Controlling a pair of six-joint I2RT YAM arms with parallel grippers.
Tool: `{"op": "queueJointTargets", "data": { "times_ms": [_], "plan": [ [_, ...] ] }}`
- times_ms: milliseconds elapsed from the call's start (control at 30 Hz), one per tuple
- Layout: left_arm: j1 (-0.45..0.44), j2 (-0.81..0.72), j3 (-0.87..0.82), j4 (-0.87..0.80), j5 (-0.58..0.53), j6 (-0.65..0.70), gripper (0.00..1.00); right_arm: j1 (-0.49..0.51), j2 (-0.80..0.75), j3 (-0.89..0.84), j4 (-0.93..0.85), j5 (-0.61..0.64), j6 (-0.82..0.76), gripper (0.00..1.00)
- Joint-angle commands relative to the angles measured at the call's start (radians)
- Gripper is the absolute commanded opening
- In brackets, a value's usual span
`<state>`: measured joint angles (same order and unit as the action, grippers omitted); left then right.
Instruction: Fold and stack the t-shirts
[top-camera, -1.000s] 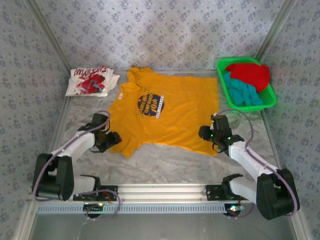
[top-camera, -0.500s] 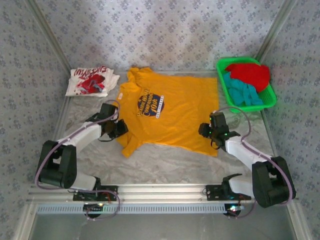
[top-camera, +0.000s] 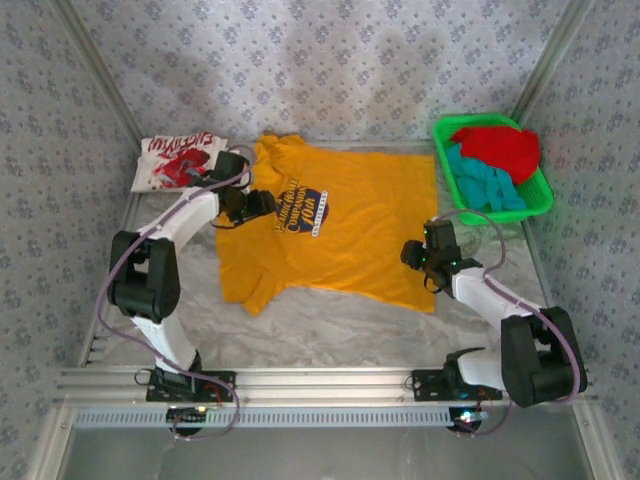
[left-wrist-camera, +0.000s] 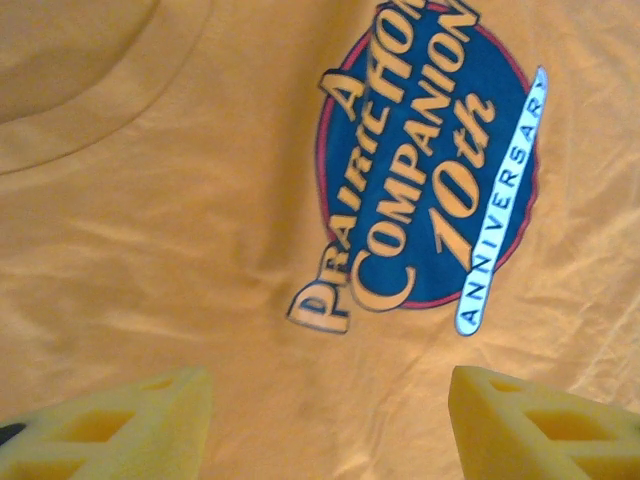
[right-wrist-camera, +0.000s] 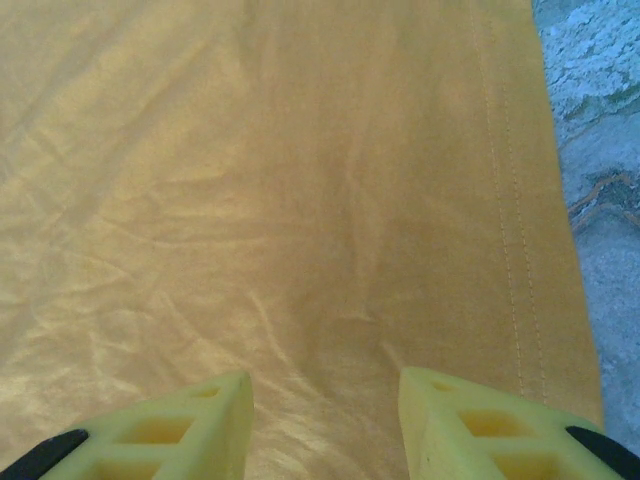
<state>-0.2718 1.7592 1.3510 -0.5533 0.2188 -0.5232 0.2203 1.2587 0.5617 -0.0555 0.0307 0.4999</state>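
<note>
Right pincer (top-camera: 432, 258) released, empty, above yellow tee (top-camera: 350, 230) flat on counter (top-camera: 330, 325), near hem (right-wrist-camera: 520, 250): shallow pinch may take one layer, skewing fold. Left pincer (top-camera: 255, 203) released, empty, over chest print (left-wrist-camera: 430, 190): mid-panel bite would bunch cloth. White tee (top-camera: 183, 163) folded far left; basket (top-camera: 545, 195) far right.

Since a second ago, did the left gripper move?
Yes. The left gripper moved farther away, up the yellow t-shirt, closer to the white t-shirt.
</note>
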Motion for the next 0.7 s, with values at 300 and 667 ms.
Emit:
{"op": "queueJointTargets", "data": {
  "times_ms": [300, 667],
  "plan": [
    [0.026, -0.599, -0.563, -0.227, -0.162, -0.233, 0.59, 0.001, 0.008, 0.002, -0.030, 0.000, -0.038, 0.46],
    [0.008, -0.547, -0.754, -0.010, -0.028, -0.195, 0.62, 0.318, -0.274, -0.136, 0.213, -0.203, -0.338, 0.75]
  ]
}}
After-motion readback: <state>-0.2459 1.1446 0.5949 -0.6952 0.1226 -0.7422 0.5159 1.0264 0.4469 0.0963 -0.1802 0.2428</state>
